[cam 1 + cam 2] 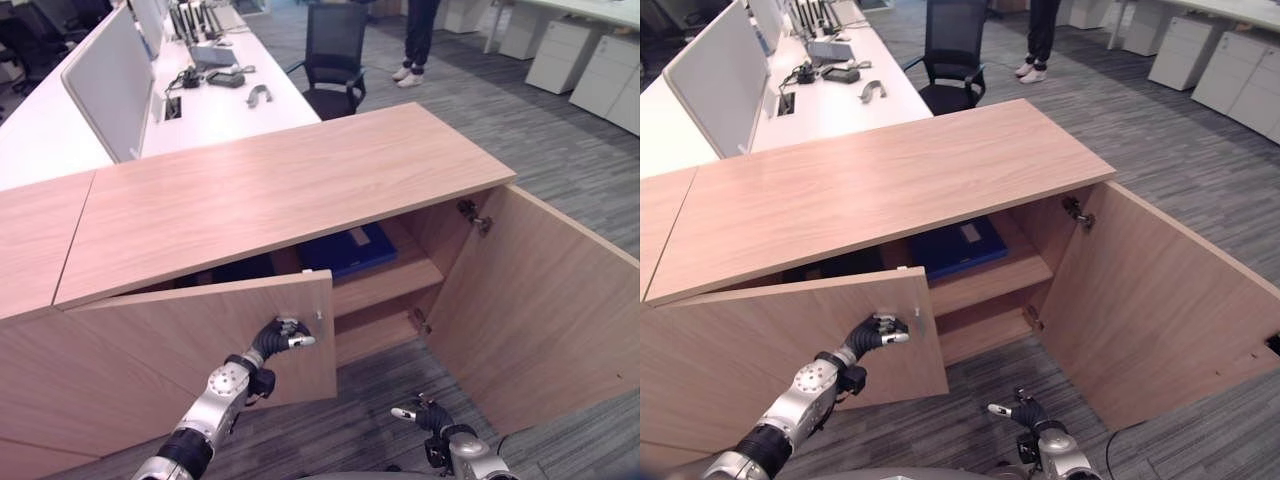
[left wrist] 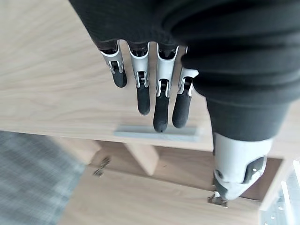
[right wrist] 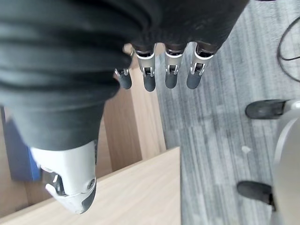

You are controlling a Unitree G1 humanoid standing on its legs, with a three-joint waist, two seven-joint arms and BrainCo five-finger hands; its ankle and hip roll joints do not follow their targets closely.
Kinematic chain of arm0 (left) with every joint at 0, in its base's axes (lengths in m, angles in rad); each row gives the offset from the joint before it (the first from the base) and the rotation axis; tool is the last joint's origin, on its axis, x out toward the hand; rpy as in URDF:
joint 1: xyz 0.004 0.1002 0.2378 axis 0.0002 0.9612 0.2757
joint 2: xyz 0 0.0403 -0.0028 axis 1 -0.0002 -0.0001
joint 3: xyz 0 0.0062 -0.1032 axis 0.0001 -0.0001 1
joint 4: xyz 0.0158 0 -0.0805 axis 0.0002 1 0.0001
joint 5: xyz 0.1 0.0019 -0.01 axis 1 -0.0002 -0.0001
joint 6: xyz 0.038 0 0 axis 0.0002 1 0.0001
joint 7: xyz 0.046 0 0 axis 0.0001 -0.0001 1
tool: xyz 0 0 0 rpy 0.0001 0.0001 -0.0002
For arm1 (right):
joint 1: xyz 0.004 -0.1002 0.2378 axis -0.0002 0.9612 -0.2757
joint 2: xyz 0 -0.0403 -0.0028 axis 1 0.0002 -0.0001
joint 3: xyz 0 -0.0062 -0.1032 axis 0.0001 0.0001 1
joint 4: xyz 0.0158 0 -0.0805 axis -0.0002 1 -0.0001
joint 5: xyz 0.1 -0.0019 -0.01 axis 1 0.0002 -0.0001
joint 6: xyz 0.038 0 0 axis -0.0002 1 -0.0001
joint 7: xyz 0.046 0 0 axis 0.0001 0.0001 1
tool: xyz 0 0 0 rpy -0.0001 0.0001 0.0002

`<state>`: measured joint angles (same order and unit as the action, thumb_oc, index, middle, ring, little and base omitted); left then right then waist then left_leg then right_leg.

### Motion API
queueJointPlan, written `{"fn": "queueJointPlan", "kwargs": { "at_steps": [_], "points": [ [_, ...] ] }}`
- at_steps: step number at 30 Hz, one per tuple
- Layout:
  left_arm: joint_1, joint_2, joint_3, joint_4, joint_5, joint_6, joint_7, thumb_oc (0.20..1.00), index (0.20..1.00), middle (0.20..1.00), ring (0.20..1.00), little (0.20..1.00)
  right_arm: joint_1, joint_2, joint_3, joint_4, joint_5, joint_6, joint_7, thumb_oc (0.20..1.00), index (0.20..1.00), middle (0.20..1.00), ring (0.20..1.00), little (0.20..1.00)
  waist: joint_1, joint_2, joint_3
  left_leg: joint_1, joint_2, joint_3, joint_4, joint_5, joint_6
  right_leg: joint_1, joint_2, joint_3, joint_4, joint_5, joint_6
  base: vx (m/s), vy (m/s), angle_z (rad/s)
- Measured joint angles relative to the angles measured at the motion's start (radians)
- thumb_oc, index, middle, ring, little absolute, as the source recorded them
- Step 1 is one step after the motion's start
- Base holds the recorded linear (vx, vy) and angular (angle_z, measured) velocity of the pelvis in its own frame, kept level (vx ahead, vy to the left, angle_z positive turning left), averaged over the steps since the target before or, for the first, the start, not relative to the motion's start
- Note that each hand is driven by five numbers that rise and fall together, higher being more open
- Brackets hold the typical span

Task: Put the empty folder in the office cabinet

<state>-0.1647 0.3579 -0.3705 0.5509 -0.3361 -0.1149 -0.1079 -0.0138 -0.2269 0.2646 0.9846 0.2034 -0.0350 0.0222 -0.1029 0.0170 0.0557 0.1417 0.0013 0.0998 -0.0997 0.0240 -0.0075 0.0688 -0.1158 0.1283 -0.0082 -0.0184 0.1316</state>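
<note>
Just past the left hand's [image 1: 278, 336] straight, relaxed fingers, the half-open left cabinet door [image 1: 200, 345] is meeting their tips beside its silver handle [image 2: 157, 133]. Beyond that hand, the blue folder [image 1: 345, 250] is lying on the cabinet's upper shelf [image 1: 385, 283]. Low over the carpet, the right hand [image 1: 425, 415] is hanging loosely extended, holding nothing.
</note>
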Motion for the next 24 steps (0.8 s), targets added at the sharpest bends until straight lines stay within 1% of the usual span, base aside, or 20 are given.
{"fn": "queueJointPlan", "kwargs": {
  "at_steps": [1, 2, 3, 4, 5, 8, 11, 12, 13, 14, 15, 16, 17, 18, 19, 20, 21, 22, 23, 24],
  "points": [
    [-0.013, 0.000, 0.013, 0.024, 0.000, 0.000, 0.008, 1.000, 1.000, 1.000, 1.000, 1.000, 0.004, -0.001, -0.002, 0.001, 0.000, 0.002, 0.000, 1.000, 1.000, 1.000, 1.000, 1.000, 0.002, 0.004, -0.001, 0.005, 0.005, 0.009, 0.000, -0.003, -0.001, 0.000, -0.001, 0.007, 0.001, -0.004, 0.004, 0.02, 0.032, -0.43],
    [-0.022, 0.005, 0.026, 0.038, -0.001, 0.000, 0.020, 1.000, 1.000, 1.000, 1.000, 1.000, 0.009, -0.003, -0.002, 0.001, 0.000, 0.002, 0.000, 1.000, 1.000, 1.000, 1.000, 1.000, 0.001, 0.005, -0.005, 0.007, 0.008, 0.029, 0.000, -0.010, -0.001, -0.012, -0.006, -0.004, 0.001, -0.002, 0.006, 0.03, 0.049, -0.59],
    [-0.028, 0.007, 0.033, 0.049, -0.001, -0.001, 0.025, 1.000, 1.000, 1.000, 1.000, 1.000, 0.010, -0.005, -0.003, 0.001, 0.000, 0.002, 0.000, 1.000, 1.000, 1.000, 1.000, 1.000, 0.000, 0.006, -0.009, 0.008, 0.010, 0.048, 0.000, -0.020, -0.005, -0.024, -0.011, -0.010, 0.002, 0.009, 0.012, 0.01, 0.039, -0.72],
    [-0.044, 0.007, 0.058, 0.077, 0.000, -0.002, 0.037, 1.000, 1.000, 1.000, 1.000, 1.000, 0.014, -0.008, -0.003, 0.001, -0.001, 0.002, 0.000, 1.000, 1.000, 1.000, 1.000, 1.000, -0.015, 0.008, -0.011, 0.008, 0.013, 0.063, 0.000, -0.021, -0.005, -0.032, -0.017, -0.029, -0.002, 0.031, 0.022, 0.00, 0.048, -0.45],
    [-0.056, 0.007, 0.058, 0.082, 0.000, -0.002, 0.043, 1.000, 1.000, 1.000, 1.000, 1.000, 0.021, -0.011, -0.004, 0.000, -0.001, 0.002, 0.000, 1.000, 1.000, 1.000, 1.000, 1.000, -0.026, 0.008, -0.011, 0.007, 0.013, 0.061, 0.000, -0.018, -0.003, -0.031, -0.016, -0.032, -0.003, 0.035, 0.020, -0.01, 0.034, -0.23],
    [-0.091, 0.011, 0.062, 0.099, 0.000, -0.003, 0.054, 1.000, 1.000, 1.000, 1.000, 1.000, 0.045, -0.020, -0.019, 0.001, -0.001, 0.002, 0.000, 1.000, 1.000, 1.000, 1.000, 1.000, -0.030, 0.008, -0.011, 0.008, 0.016, 0.070, 0.000, -0.010, -0.008, -0.035, -0.011, -0.030, -0.002, 0.046, 0.006, -0.03, -0.010, -0.04],
    [-0.102, 0.013, 0.063, 0.098, -0.001, -0.010, 0.069, 1.000, 1.000, 1.000, 1.000, 1.000, 0.045, -0.024, -0.032, 0.004, -0.001, 0.002, -0.001, 1.000, 1.000, 1.000, 1.000, 1.000, -0.024, 0.008, -0.008, 0.008, 0.021, 0.091, 0.001, -0.007, -0.009, -0.047, -0.014, -0.039, 0.004, 0.053, 0.014, -0.14, -0.095, -0.29],
    [-0.095, 0.018, 0.065, 0.077, -0.002, -0.015, 0.080, 1.000, 1.000, 1.000, 1.000, 1.000, 0.004, -0.025, -0.052, 0.042, -0.002, 0.002, -0.001, 1.000, 1.000, 1.000, 1.000, 1.000, 0.019, 0.026, 0.009, 0.008, 0.048, 0.160, 0.010, -0.003, -0.002, -0.095, -0.109, -0.348, 0.056, 0.025, 0.018, -0.15, -0.119, -0.96],
    [-0.091, 0.020, 0.065, 0.069, -0.004, -0.017, 0.079, 1.000, 1.000, 1.000, 1.000, 1.000, -0.010, -0.025, -0.070, 0.050, -0.006, 0.001, -0.003, 1.000, 1.000, 1.000, 1.000, 1.000, 0.043, 0.041, 0.015, 0.005, 0.059, 0.197, 0.010, -0.003, -0.001, -0.112, -0.176, -0.495, 0.090, 0.030, 0.026, -0.11, -0.087, -1.15],
    [-0.082, 0.021, 0.071, 0.059, -0.008, -0.018, 0.080, 1.000, 1.000, 1.000, 1.000, 1.000, -0.019, -0.026, -0.076, 0.049, -0.009, 0.001, -0.004, 1.000, 1.000, 1.000, 1.000, 1.000, 0.062, 0.046, 0.019, 0.004, 0.065, 0.219, 0.010, -0.003, -0.001, -0.125, -0.245, -0.606, 0.131, 0.031, 0.028, 0.00, -0.065, -0.73],
    [-0.062, 0.019, 0.095, 0.041, -0.010, -0.017, 0.079, 1.000, 1.000, 1.000, 1.000, 1.000, -0.024, -0.025, -0.077, 0.050, -0.009, 0.001, -0.003, 1.000, 1.000, 1.000, 1.000, 1.000, 0.068, 0.046, 0.019, 0.004, 0.069, 0.233, 0.010, -0.004, -0.001, -0.129, -0.290, -0.659, 0.170, 0.031, 0.027, 0.04, -0.098, -0.55],
    [-0.035, 0.015, 0.120, 0.028, -0.013, -0.018, 0.079, 1.000, 1.000, 1.000, 1.000, 1.000, -0.022, -0.024, -0.078, 0.049, -0.009, 0.001, -0.003, 1.000, 1.000, 1.000, 1.000, 1.000, 0.071, 0.044, 0.020, 0.013, 0.077, 0.224, 0.010, -0.013, -0.011, -0.114, -0.319, -0.644, 0.181, 0.045, 0.050, 0.02, -0.100, -0.30],
    [-0.019, 0.008, 0.127, 0.023, -0.014, -0.017, 0.079, 1.000, 1.000, 1.000, 1.000, 1.000, -0.017, -0.022, -0.079, 0.048, -0.009, 0.001, -0.003, 1.000, 1.000, 1.000, 1.000, 1.000, 0.072, 0.035, 0.020, 0.021, 0.083, 0.222, 0.010, -0.011, -0.018, -0.085, -0.320, -0.614, 0.171, 0.057, 0.071, 0.03, -0.110, -0.13],
    [0.009, 0.016, 0.145, -0.010, -0.015, -0.018, 0.089, 1.000, 1.000, 1.000, 1.000, 1.000, -0.010, -0.018, -0.085, 0.047, -0.009, 0.001, -0.003, 1.000, 1.000, 1.000, 1.000, 1.000, 0.074, 0.011, 0.020, 0.029, 0.082, 0.221, 0.010, -0.005, -0.049, -0.058, -0.311, -0.574, 0.166, 0.069, 0.087, 0.03, -0.068, 0.04],
    [0.018, 0.034, 0.159, -0.015, -0.016, -0.018, 0.094, 1.000, 1.000, 1.000, 1.000, 1.000, 0.000, -0.007, -0.101, 0.048, -0.008, 0.001, -0.005, 1.000, 1.000, 1.000, 1.000, 1.000, 0.082, -0.019, 0.014, 0.029, 0.073, 0.219, 0.010, -0.003, -0.065, -0.037, -0.302, -0.542, 0.146, 0.064, 0.084, 0.04, -0.171, 0.10],
    [0.047, 0.015, 0.174, -0.017, -0.033, -0.018, 0.101, 1.000, 1.000, 1.000, 1.000, 1.000, 0.010, -0.035, -0.136, 0.055, -0.007, 0.001, -0.008, 1.000, 1.000, 1.000, 1.000, 1.000, 0.081, 0.009, 0.018, 0.026, 0.103, 0.210, 0.010, 0.004, -0.078, -0.024, -0.260, -0.516, 0.136, 0.035, 0.057, 0.02, -0.130, 0.08],
    [0.068, 0.009, 0.174, -0.024, -0.039, -0.018, 0.101, 1.000, 1.000, 1.000, 1.000, 1.000, 0.013, -0.059, -0.155, 0.062, -0.006, 0.002, -0.016, 1.000, 1.000, 1.000, 1.000, 1.000, 0.084, 0.038, 0.016, 0.029, 0.119, 0.211, 0.011, 0.012, -0.086, -0.030, -0.244, -0.509, 0.136, 0.033, 0.057, -0.01, -0.184, -0.10],
    [0.101, 0.008, 0.176, -0.044, -0.043, -0.019, 0.101, 1.000, 1.000, 1.000, 1.000, 1.000, 0.006, -0.082, -0.160, 0.074, -0.005, 0.002, -0.023, 1.000, 1.000, 1.000, 1.000, 1.000, 0.086, 0.055, 0.016, 0.031, 0.126, 0.222, 0.011, 0.012, -0.087, -0.035, -0.237, -0.508, 0.133, 0.034, 0.057, -0.03, -0.157, -0.20],
    [0.113, 0.004, 0.175, -0.047, -0.048, -0.019, 0.100, 1.000, 1.000, 1.000, 1.000, 1.000, 0.006, -0.105, -0.160, 0.076, -0.005, 0.002, -0.025, 1.000, 1.000, 1.000, 1.000, 1.000, 0.085, 0.066, 0.017, 0.030, 0.128, 0.228, 0.015, 0.012, -0.087, -0.036, -0.234, -0.507, 0.129, 0.033, 0.057, -0.05, -0.242, -0.20],
    [0.118, 0.002, 0.175, -0.047, -0.050, -0.019, 0.099, 1.000, 1.000, 1.000, 1.000, 1.000, 0.007, -0.115, -0.159, 0.076, -0.004, 0.002, -0.025, 1.000, 1.000, 1.000, 1.000, 1.000, 0.085, 0.067, 0.017, 0.027, 0.129, 0.230, 0.020, 0.012, -0.087, -0.037, -0.234, -0.508, 0.126, 0.033, 0.057, -0.02, -0.305, -0.11]
  ]
}}
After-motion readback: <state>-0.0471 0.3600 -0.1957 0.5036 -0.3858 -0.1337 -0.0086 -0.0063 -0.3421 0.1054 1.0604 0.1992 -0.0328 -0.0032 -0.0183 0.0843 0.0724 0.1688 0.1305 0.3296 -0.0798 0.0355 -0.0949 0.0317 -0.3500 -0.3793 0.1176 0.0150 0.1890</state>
